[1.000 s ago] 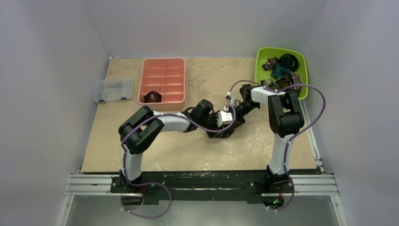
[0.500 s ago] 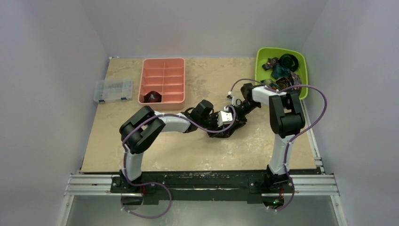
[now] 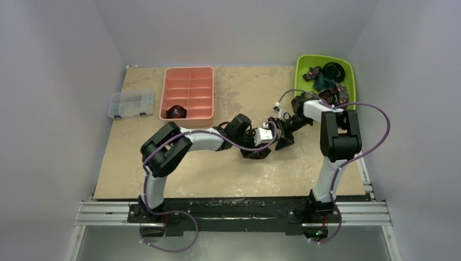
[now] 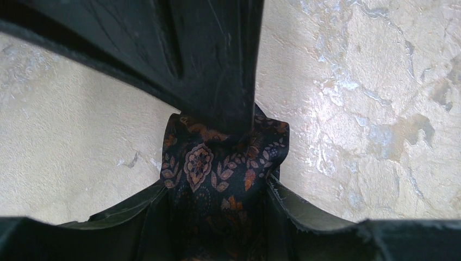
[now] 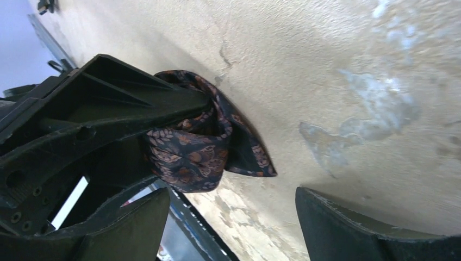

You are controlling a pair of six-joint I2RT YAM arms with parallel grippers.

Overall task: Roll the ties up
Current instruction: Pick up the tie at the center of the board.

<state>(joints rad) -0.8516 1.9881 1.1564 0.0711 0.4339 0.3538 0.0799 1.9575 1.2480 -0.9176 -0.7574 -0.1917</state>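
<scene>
While my left claw stays clenched on the dark tie, the tie sits bunched into a short roll on the bench, nearer to me than the pink tray and off to the tray's right. From my left wrist, the roll's long way runs along my fingers. Its folded end, with brown and orange flowers on near-black cloth, pokes out just past the tip of the upper finger. From my right wrist I see one flat corner of the cloth lying on the bench, pointing away from the left claw toward my right claw. In the top view the bundle is too dark for me to read its direction.

A second ago my right claw was pressed in against the left one at the tie. Now it has let go: its fingers stand wide apart with nothing between them, and it has drawn back, farther right of the tray. My right elbow has swung out that way too. The tie itself has barely moved.

One rolled tie rests in the tray's near-left compartment. More ties lie heaped in a green bin, well to the right of the tray.
</scene>
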